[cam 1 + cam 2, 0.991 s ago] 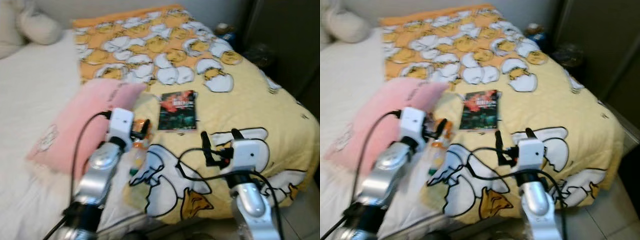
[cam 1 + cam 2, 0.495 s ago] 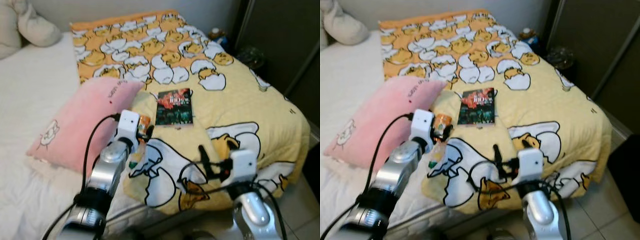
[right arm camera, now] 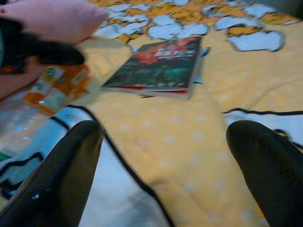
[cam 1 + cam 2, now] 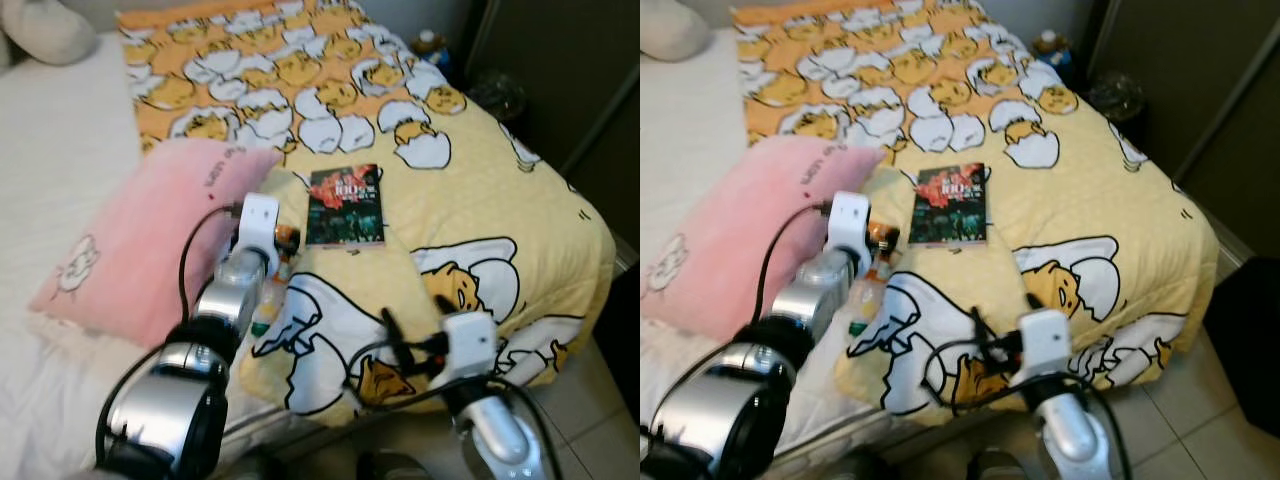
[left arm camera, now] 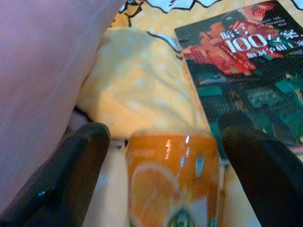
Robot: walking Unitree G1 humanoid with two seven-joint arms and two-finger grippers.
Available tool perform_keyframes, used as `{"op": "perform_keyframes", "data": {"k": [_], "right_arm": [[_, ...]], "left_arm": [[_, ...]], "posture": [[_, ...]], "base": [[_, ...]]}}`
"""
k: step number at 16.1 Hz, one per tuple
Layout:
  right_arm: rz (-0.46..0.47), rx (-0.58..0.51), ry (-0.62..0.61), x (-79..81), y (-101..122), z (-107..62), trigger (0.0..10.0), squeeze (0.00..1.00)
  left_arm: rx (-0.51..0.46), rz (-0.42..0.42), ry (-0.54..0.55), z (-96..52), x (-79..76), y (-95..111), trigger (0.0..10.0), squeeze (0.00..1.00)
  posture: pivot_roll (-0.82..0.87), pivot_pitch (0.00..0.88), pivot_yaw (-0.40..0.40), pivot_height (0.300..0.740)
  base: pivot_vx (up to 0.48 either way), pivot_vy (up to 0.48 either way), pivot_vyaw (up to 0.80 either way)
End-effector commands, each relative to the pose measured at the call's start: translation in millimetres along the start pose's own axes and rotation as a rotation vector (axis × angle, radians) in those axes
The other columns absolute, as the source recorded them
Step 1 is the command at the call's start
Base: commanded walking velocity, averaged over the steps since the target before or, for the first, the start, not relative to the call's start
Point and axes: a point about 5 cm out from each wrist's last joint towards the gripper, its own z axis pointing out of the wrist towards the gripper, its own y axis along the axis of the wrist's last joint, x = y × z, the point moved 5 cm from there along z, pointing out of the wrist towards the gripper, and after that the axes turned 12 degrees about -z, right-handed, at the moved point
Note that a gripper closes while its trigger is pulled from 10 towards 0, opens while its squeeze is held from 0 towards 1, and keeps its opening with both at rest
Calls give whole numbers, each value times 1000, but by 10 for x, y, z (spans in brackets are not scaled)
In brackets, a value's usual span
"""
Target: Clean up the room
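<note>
While the robot stands at the foot of a bed (image 4: 60, 150), its left gripper (image 4: 283, 250) reaches over a yellow blanket (image 4: 480, 200) printed with cartoon eggs. The fingers (image 5: 71, 175) are spread apart, one on either side of an orange juice bottle (image 5: 173, 179) lying on the blanket, not yet closed on it. A pink pillow (image 4: 150, 235) lies just beside the bottle at its 9 o'clock. A book (image 4: 346, 205) with a dark red and green cover lies flat on the blanket at the bottle's 2 o'clock, close by. The right gripper (image 4: 415, 325) hovers low over the blanket's near edge, at 5 o'clock from the book, its fingers (image 3: 61, 175) wide apart and holding nothing.
</note>
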Motion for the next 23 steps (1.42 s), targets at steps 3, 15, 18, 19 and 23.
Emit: {"op": "perform_keyframes", "data": {"k": [3, 15, 18, 19, 23], "right_arm": [[15, 25, 34, 62, -57, -5, 10000, 0], [12, 26, 130, 278, -109, 40, 10000, 0], [12, 22, 127, 272, -102, 48, 10000, 0], [12, 21, 122, 261, -99, 54, 10000, 0], [11, 17, 124, 258, -92, 58, 10000, 0]], "left_arm": [[63, -9, 44, -13, 117, -175, 10000, 0], [165, 32, -13, -46, 72, -421, 10000, 1000], [171, 32, -7, -52, 82, -445, 10000, 1000], [172, 31, -6, -53, 88, -450, 10000, 1000], [172, -27, -3, -58, 112, -454, 10000, 1000]], "posture": [[-221, 181, 34, 740], [-205, 178, 40, 740], [-208, 175, 43, 740], [-209, 174, 43, 740], [-206, 169, 44, 740]], "base": [[0, 0, 0], [0, 0, 0], [0, 0, 0], [0, 0, 0], [0, 0, 0]]}}
